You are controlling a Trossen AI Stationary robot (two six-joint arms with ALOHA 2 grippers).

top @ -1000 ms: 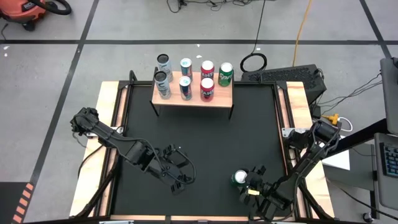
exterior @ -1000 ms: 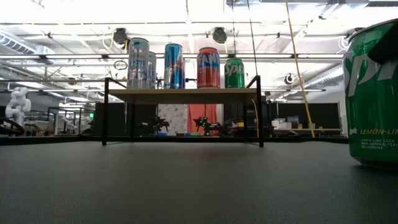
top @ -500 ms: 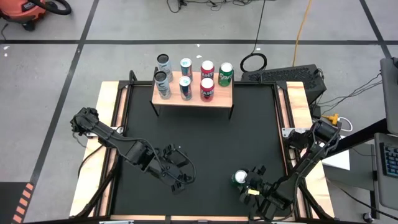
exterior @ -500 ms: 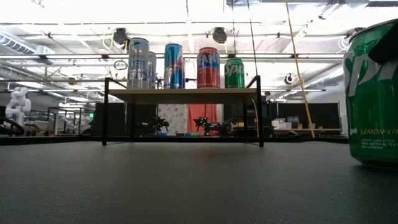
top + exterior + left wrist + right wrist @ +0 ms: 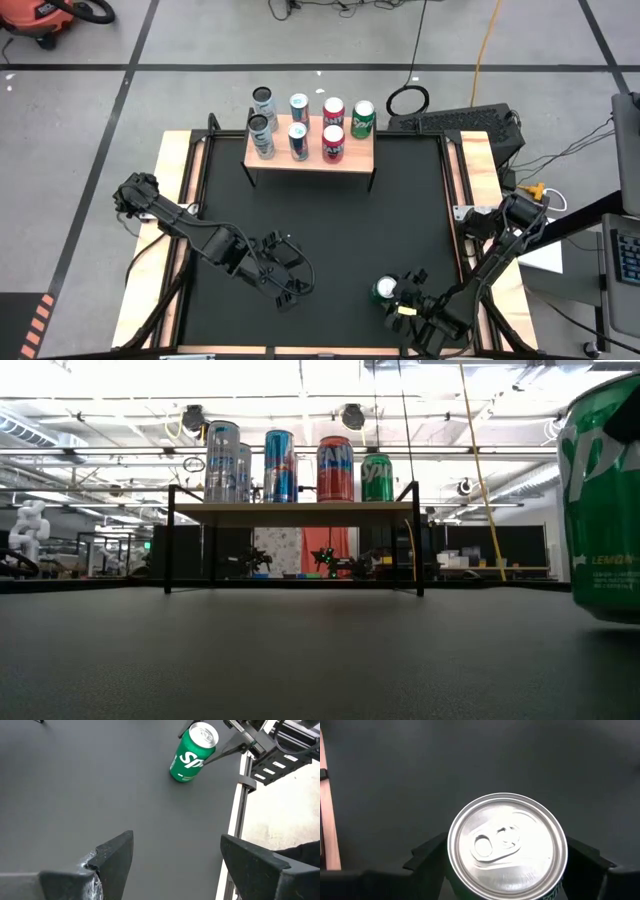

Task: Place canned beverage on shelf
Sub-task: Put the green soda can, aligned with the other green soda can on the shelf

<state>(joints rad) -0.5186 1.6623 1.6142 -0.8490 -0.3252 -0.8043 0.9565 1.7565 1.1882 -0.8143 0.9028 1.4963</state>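
A green soda can stands on the black mat near the table's front right; it also shows in the low view and the left wrist view. My right gripper is down over it, shut on it. The shelf, a light-wood board on black legs, stands at the far edge with several cans upright on top. My left gripper is open and empty over the mat at the front left. My right gripper pinches the green can between its two fingers, one on each opposite side of the can's wall, just under the top rim. The fingers come from above, pointing down. The can is about upright; whether its base is off the mat I cannot tell.
The mat between the green can and the shelf is bare. Light-wood table edges run along both sides of the mat. A cable coil and a black box lie beyond the far right corner.
The green can has shifted a little in the low view, toward that picture's right, and leans slightly more than before. My right gripper stays around it. My left arm has kept still.
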